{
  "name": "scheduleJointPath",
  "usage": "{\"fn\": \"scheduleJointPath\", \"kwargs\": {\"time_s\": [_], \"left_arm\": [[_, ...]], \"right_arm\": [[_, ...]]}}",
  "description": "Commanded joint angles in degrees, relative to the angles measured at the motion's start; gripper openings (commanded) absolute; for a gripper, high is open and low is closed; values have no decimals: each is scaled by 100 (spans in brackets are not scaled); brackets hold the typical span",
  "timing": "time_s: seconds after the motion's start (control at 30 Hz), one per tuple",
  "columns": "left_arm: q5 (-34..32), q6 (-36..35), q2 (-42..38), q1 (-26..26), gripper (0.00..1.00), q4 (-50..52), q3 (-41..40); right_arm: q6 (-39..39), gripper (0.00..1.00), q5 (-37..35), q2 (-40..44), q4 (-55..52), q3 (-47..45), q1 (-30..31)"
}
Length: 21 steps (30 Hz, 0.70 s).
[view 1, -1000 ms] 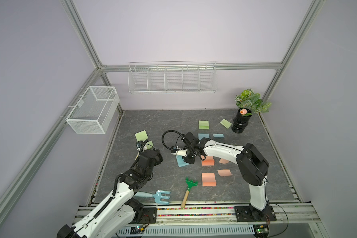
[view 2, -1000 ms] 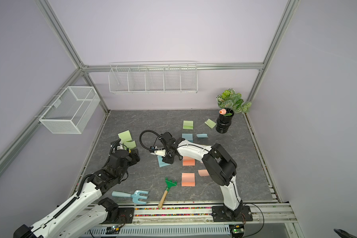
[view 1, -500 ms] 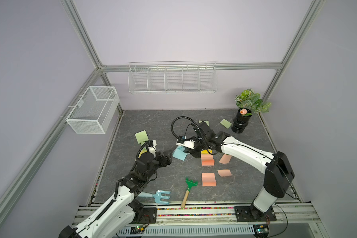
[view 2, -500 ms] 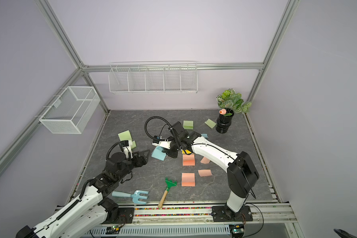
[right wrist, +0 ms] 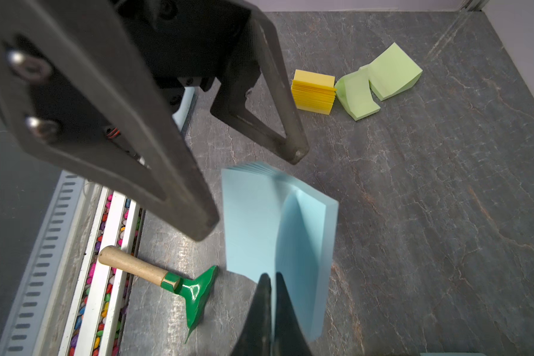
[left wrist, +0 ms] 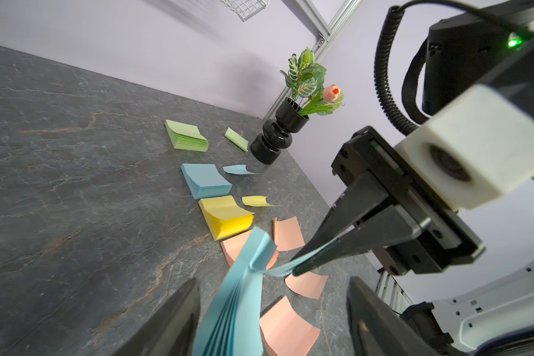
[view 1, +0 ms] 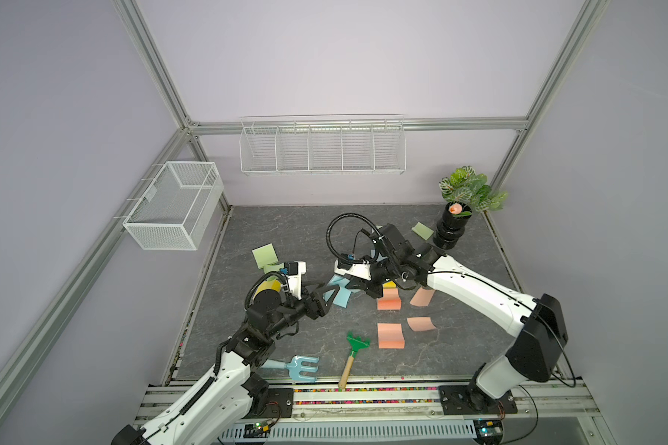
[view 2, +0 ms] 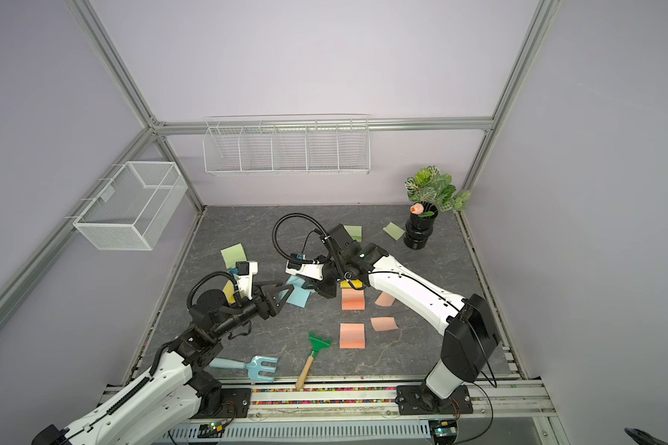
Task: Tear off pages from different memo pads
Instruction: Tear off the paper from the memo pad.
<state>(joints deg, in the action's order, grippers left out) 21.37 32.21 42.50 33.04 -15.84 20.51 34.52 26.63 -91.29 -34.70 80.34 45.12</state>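
A light blue memo pad (view 1: pixel 341 296) (view 2: pixel 299 296) hangs tilted above the table, fanned at its edge (left wrist: pixel 238 296) (right wrist: pixel 247 215). My right gripper (view 1: pixel 357 287) (view 2: pixel 312 287) (left wrist: pixel 296 271) (right wrist: pixel 271 277) is shut on its top page (left wrist: pixel 278 271) (right wrist: pixel 293 243), which peels away from the block. My left gripper (view 1: pixel 326 298) (view 2: pixel 284 298) (left wrist: pixel 273 280) (right wrist: pixel 250 195) is open, one jaw on each side of the pad, apart from it. More memo pads lie on the table: green (left wrist: pixel 185 135), blue (left wrist: pixel 204 180), yellow (left wrist: pixel 225 218), salmon (view 1: pixel 390 335).
Loose pages lie near the pads: salmon (view 1: pixel 421 323), green (view 1: pixel 422 231), blue (left wrist: pixel 236 169), yellow (left wrist: pixel 255 201). Green pads (view 1: pixel 265 255) sit at the left. A black vase with a plant (view 1: pixel 452 231), a green rake (view 1: pixel 353 348), a blue fork (view 1: pixel 301 368) and wire baskets (view 1: pixel 170 210) surround them.
My right gripper has lifted the blue pad off the table by its page. My left gripper has swung over to it, and its jaws now stand on either side.
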Motion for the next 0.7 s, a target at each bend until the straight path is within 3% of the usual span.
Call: {"fn": "scheduleJointPath", "kwargs": {"time_s": [0.0, 0.2, 0.43, 0.67], "left_arm": [[340, -91, 8, -8, 71, -382, -75], [379, -83, 39, -8, 46, -387, -49], [306, -50, 184, -7, 0, -183, 83], [-646, -40, 264, -8, 0, 613, 311]], "right_arm": [[45, 6, 69, 356, 207, -140, 11], [46, 6, 12, 576, 418, -296, -13], [-37, 6, -71, 602, 535, -369, -21], [-361, 6, -1326, 995, 1667, -829, -21]]}}
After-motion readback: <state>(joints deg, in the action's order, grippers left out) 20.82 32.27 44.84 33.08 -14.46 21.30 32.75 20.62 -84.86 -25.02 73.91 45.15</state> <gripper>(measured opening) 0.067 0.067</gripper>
